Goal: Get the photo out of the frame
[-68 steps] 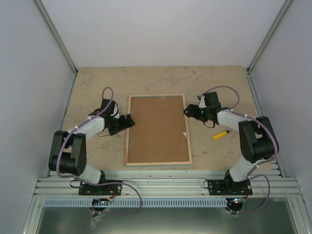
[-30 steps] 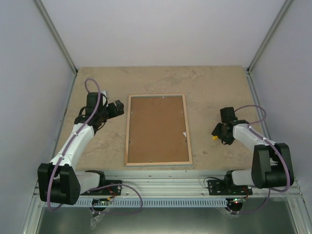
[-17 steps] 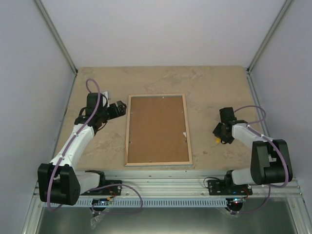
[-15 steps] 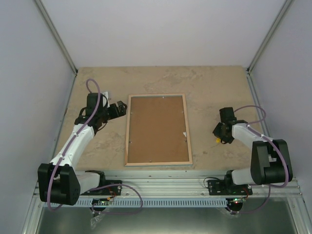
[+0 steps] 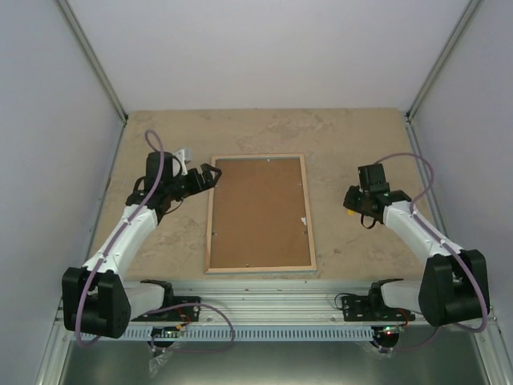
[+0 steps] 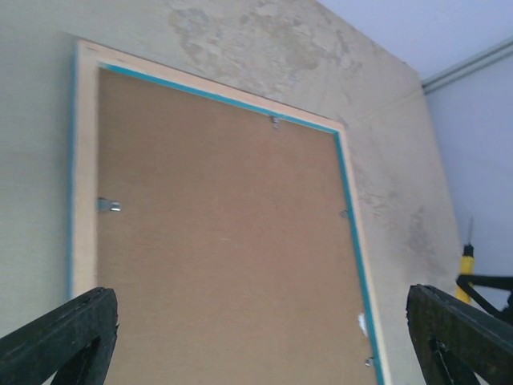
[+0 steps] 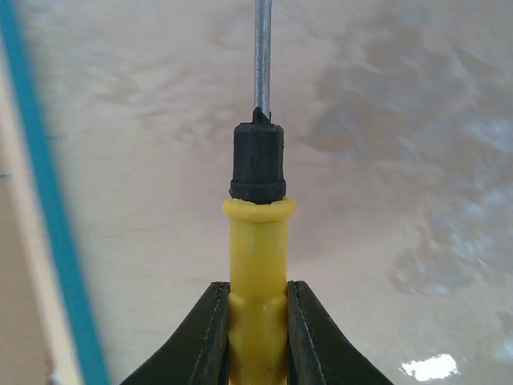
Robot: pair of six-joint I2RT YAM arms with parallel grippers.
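Observation:
The frame point(image 5: 211, 216) lies face down in the middle of the table, its light wood back rim and a thin turquoise edge point(image 6: 346, 184) showing. A plain brown backing board point(image 5: 259, 212) fills it, and the photo is hidden beneath. My left gripper point(image 5: 210, 176) hovers open at the frame's far left corner, and its view looks across the board point(image 6: 224, 241). My right gripper point(image 5: 350, 200) is off the frame's right side, shut on the yellow handle of a screwdriver point(image 7: 256, 265), whose metal shaft points away from me.
Small metal clips point(image 6: 108, 206) point(image 6: 274, 122) hold the board along the rim. A white scrap point(image 5: 304, 222) sits at the frame's right inner edge. Grey walls enclose the sandy tabletop point(image 5: 353, 144), and an aluminium rail point(image 5: 264, 305) runs along the near edge.
My right gripper shut on the yellow screwdriver, lifted it off the table and carried it a little farther away. My left gripper swung right to the frame's far left corner.

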